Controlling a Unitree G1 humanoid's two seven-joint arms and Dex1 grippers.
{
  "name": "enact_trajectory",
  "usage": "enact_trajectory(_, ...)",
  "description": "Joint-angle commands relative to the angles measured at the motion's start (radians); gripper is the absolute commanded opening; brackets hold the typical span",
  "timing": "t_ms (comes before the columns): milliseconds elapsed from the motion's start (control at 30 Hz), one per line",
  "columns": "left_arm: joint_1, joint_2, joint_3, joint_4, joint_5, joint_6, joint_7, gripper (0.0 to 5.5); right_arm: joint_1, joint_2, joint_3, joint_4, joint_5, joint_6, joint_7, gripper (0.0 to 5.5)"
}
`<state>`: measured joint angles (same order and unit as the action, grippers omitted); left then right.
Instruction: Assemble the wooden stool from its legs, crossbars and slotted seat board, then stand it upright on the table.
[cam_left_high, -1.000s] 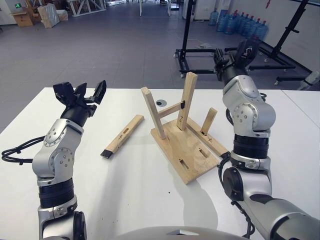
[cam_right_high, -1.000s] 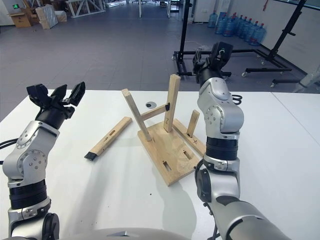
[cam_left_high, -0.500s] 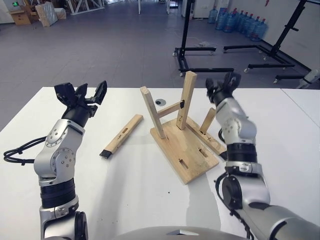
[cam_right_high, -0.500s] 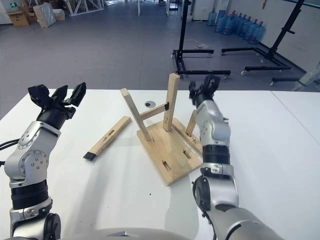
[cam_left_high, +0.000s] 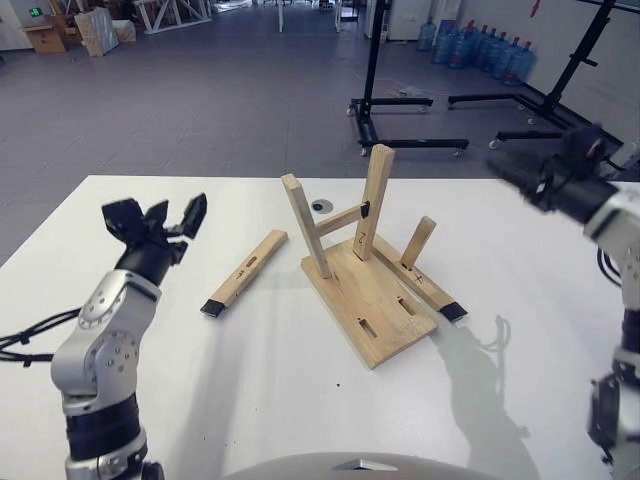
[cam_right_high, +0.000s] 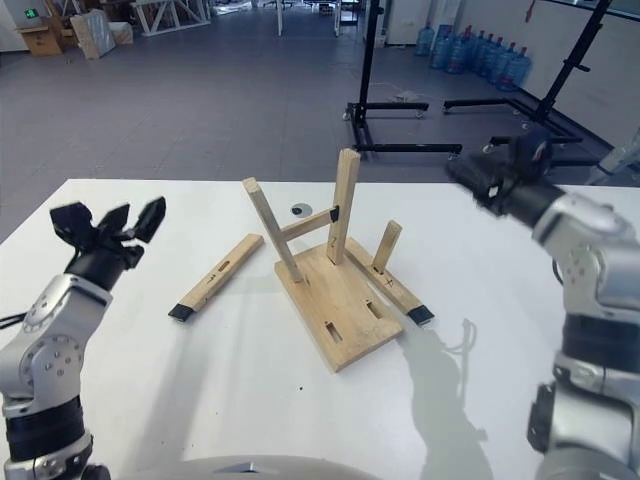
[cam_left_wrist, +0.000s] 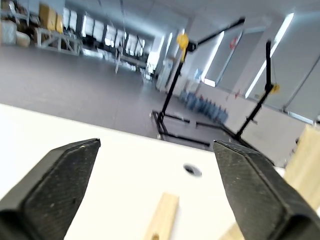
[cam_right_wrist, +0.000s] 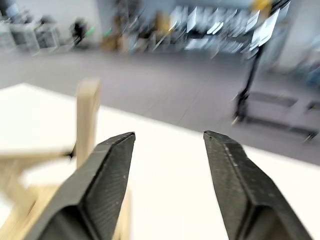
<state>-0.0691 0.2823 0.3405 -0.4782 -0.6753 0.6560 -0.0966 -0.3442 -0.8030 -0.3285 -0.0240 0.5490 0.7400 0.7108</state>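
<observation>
Your seat board lies flat on the desk with its slots facing up, roughly midway between the claws; I take it that it sits inverted so the legs can be pushed down into it. Two legs stand in the slots, leaning a little and tied by a crossbar. On the board's edge toward the right claw, a third leg lies flat with a short crossbar poking up from it, not yet seated in a slot. The loose leg lies on the desk between the board and your left claw, near that claw. The left claw hovers with its fingers spread wide, holding nothing. Your right claw hangs raised and well apart from the board, fingers parted, empty too.
</observation>
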Motion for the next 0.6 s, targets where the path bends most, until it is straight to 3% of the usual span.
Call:
enact_trajectory(33, 0.036, 0.013, -0.081, -0.025, 0.062, 0.053, 0.03, 4.61, 0.109, 0.038, 0.088, 0.041, -0.061, -0.049, 0.025, 3.2)
enact_trajectory(200, 0.049, 0.009, -0.135, -0.057, 0.082, 0.092, 0.037, 5.38, 0.091, 0.107, 0.192, 0.129, -0.145, -0.127, 0.017, 4.12)
enact_trajectory(467, 0.06, 0.004, -0.132, -0.058, 0.088, 0.115, 0.041, 5.4, 0.099, 0.088, 0.297, 0.195, -0.237, -0.178, 0.099, 5.38)
enact_trajectory(600, 0.038, -0.014, -0.117, -0.042, 0.08, 0.115, 0.052, 5.4, 0.07, 0.087, 0.309, 0.249, -0.269, -0.2, 0.118, 5.38)
